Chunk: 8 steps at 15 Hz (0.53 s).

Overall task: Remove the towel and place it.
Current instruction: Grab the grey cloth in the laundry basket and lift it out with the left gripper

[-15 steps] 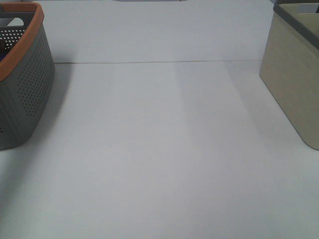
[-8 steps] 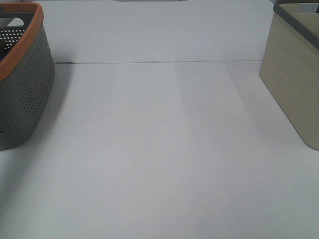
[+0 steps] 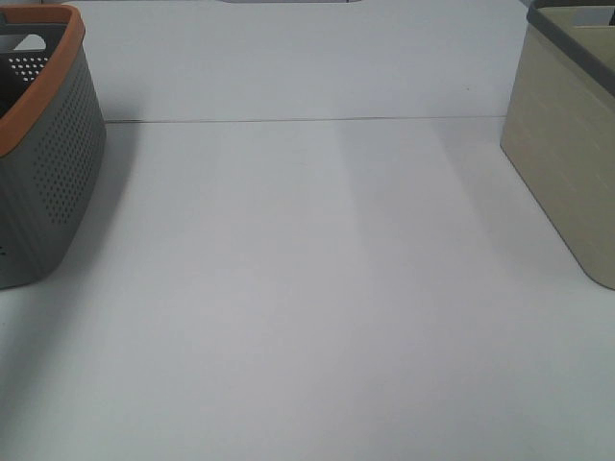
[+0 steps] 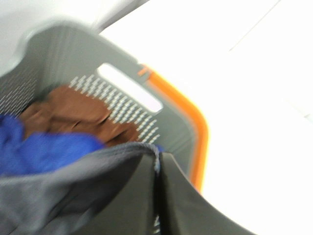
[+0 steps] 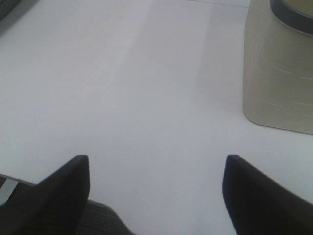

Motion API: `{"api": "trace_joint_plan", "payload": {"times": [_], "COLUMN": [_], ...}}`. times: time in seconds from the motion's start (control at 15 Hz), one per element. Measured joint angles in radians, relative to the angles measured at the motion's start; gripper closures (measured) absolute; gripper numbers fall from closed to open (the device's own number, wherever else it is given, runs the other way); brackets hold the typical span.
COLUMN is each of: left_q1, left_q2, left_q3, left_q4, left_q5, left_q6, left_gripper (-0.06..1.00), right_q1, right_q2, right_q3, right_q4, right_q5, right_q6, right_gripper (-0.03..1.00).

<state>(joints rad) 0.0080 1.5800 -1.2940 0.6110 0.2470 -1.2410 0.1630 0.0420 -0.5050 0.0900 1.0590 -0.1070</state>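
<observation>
Left gripper [image 4: 157, 165]: jaws pressed together, pinching the hem of the grey towel [image 4: 58, 191] just above the grey basket [image 4: 182, 128] with the orange rim; view is blurred. Below the towel in that basket lie one blue cloth [image 4: 44, 149] and one brown cloth [image 4: 73, 110]. Right gripper [image 5: 156, 164]: jaws spread wide, holding nothing, over the white table [image 5: 122, 73]. Beige basket [image 5: 279, 83] stands beyond it. Two baskets, well apart at opposite table sides; three cloths.
</observation>
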Motion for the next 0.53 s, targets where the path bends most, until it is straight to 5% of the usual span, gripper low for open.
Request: {"api": "trace_joint_plan", "payload": {"times": [0.2, 0.53], "left_q1": [0.000, 0.000], "left_q2": [-0.107, -0.228], "left_q3": [0.000, -0.039], "left_q4": [0.001, 0.002], "left_q5": [-0.147, -0.252], "left_q6": [0.031, 0.032], "left_gripper": [0.94, 0.94], "right_q1": [0.000, 0.000], "right_q2": [0.000, 0.000], "right_q3": [0.000, 0.000], "right_q4": [-0.018, -0.018], "right_q5": [0.000, 0.000], "right_q6": [0.025, 0.026], "right_gripper": [0.22, 0.22]}}
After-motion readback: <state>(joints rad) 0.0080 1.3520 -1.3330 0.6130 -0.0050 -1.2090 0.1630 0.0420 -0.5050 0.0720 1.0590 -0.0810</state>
